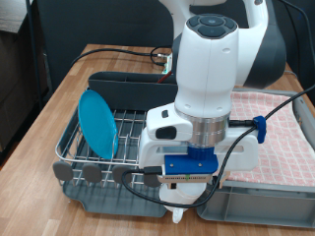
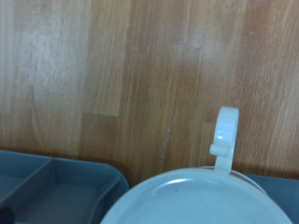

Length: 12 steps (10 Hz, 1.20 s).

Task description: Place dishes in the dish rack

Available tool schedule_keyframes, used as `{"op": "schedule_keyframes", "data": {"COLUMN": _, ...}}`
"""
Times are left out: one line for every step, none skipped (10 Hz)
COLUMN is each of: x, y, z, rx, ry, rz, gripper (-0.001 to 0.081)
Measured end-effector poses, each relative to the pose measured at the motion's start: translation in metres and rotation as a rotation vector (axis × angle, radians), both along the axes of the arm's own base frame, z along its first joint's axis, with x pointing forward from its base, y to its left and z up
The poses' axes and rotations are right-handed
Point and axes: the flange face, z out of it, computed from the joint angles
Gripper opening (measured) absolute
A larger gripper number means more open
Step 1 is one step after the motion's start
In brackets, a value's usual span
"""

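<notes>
The bright-blue plate stands on edge in the silver wire dish rack at the exterior view's left. My gripper hangs low at the bottom centre, between the rack and a grey crate. Its fingers are hidden behind the hand. A white object shows right under it. In the wrist view the white mug fills the lower edge very close, seen from above, with its handle sticking out over the wooden table. Only a dark fingertip shows there, at the lower left corner. The wooden spoon is out of view.
A pink checked cloth lies in the grey crate at the exterior view's right. A dark bin stands at the rack's far end. A grey plastic tray corner shows beside the mug. Cables trail over the table.
</notes>
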Motion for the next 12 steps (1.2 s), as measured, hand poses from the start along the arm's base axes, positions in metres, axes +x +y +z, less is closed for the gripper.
{"op": "schedule_keyframes", "data": {"x": 0.002, "y": 0.001, "z": 0.006, "rx": 0.002, "ry": 0.007, "rz": 0.002, "gripper": 0.0752}}
{"op": "schedule_keyframes", "data": {"x": 0.004, "y": 0.003, "z": 0.014, "rx": 0.004, "ry": 0.012, "rz": 0.004, "gripper": 0.0752}}
{"op": "schedule_keyframes", "data": {"x": 0.006, "y": 0.004, "z": 0.024, "rx": 0.005, "ry": 0.013, "rz": 0.007, "gripper": 0.0792}}
{"op": "schedule_keyframes", "data": {"x": 0.008, "y": 0.005, "z": 0.036, "rx": 0.002, "ry": 0.004, "rz": 0.009, "gripper": 0.0801}}
{"op": "schedule_keyframes", "data": {"x": 0.009, "y": 0.006, "z": 0.049, "rx": -0.006, "ry": -0.007, "rz": 0.014, "gripper": 0.0801}}
{"op": "schedule_keyframes", "data": {"x": 0.009, "y": 0.008, "z": 0.063, "rx": -0.015, "ry": -0.011, "rz": 0.019, "gripper": 0.0803}}
{"op": "schedule_keyframes", "data": {"x": 0.008, "y": 0.010, "z": 0.077, "rx": -0.025, "ry": -0.013, "rz": 0.021, "gripper": 0.0803}}
{"op": "schedule_keyframes", "data": {"x": 0.007, "y": 0.013, "z": 0.089, "rx": -0.032, "ry": -0.014, "rz": 0.020, "gripper": 0.0803}}
{"op": "schedule_keyframes", "data": {"x": 0.007, "y": 0.014, "z": 0.099, "rx": -0.035, "ry": -0.015, "rz": 0.021, "gripper": 0.0803}}
{"op": "schedule_keyframes", "data": {"x": 0.006, "y": 0.016, "z": 0.106, "rx": -0.038, "ry": -0.014, "rz": 0.021, "gripper": 0.0803}}
{"op": "schedule_keyframes", "data": {"x": 0.006, "y": 0.017, "z": 0.112, "rx": -0.047, "ry": -0.016, "rz": 0.019, "gripper": 0.0803}}
{"op": "schedule_keyframes", "data": {"x": 0.005, "y": 0.019, "z": 0.117, "rx": -0.058, "ry": -0.015, "rz": 0.018, "gripper": 0.0803}}
